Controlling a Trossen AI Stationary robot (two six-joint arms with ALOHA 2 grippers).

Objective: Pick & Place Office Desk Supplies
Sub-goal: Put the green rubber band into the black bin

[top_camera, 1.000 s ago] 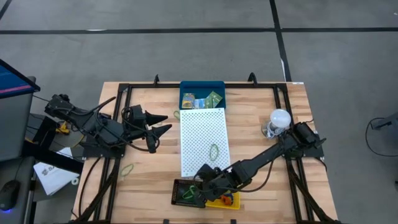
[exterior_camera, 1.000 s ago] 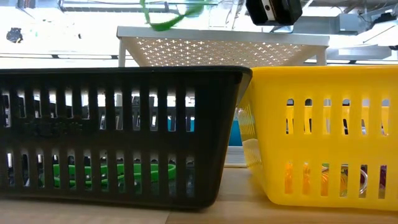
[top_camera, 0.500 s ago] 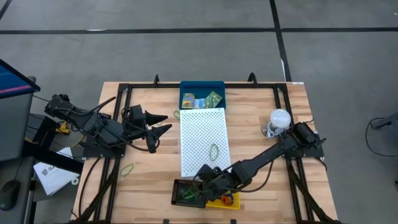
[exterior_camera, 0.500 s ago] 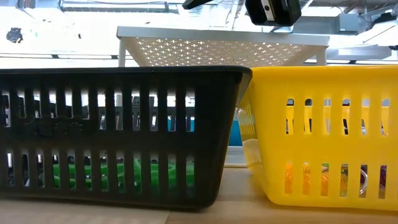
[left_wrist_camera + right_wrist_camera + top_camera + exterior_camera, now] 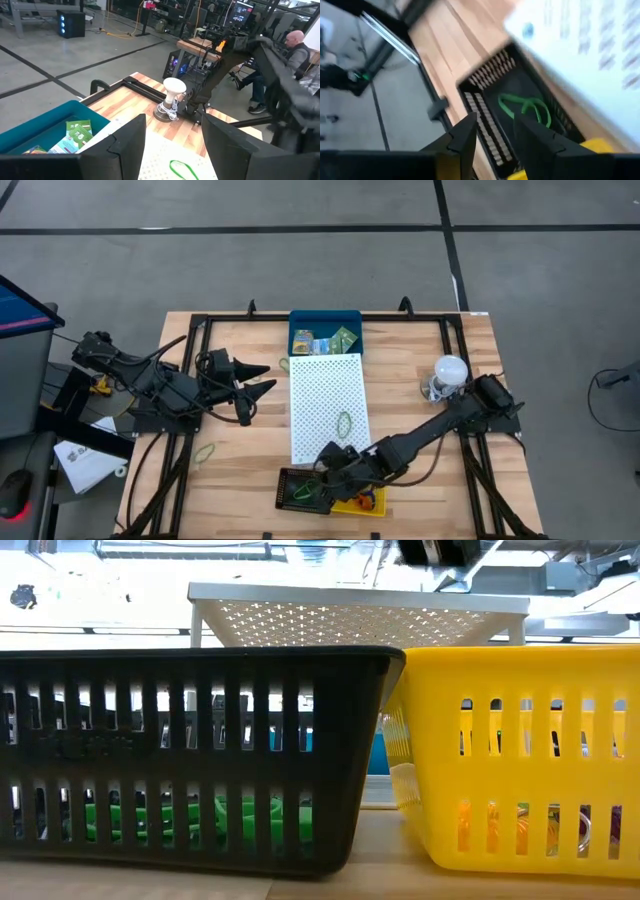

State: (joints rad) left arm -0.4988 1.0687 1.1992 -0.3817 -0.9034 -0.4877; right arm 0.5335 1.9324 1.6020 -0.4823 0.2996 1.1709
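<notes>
Hovering over the black basket (image 5: 303,491) at the near edge of the wooden surface (image 5: 230,470), the right gripper (image 5: 328,465) has its two dark fingers (image 5: 465,137) parted with nothing between them. Directly below it, green rubber bands (image 5: 525,107) lie loose on the floor of the black basket, apart from the fingers; from table height they show as green strips (image 5: 190,820) behind the basket's slats. A yellow basket (image 5: 520,755) stands touching the black one on its right and holds orange, yellow and purple bands (image 5: 520,825). Another green band (image 5: 344,422) lies on the white perforated board (image 5: 325,395) in the middle of the surface, and one more (image 5: 205,452) rests on the bare wood near the left side. A blue bin (image 5: 325,332) at the far edge holds small printed packets (image 5: 340,340). The left gripper (image 5: 262,378) waits over the left part of the surface, fingers spread and empty. A white bulb-shaped object (image 5: 449,370) stands on the right.
</notes>
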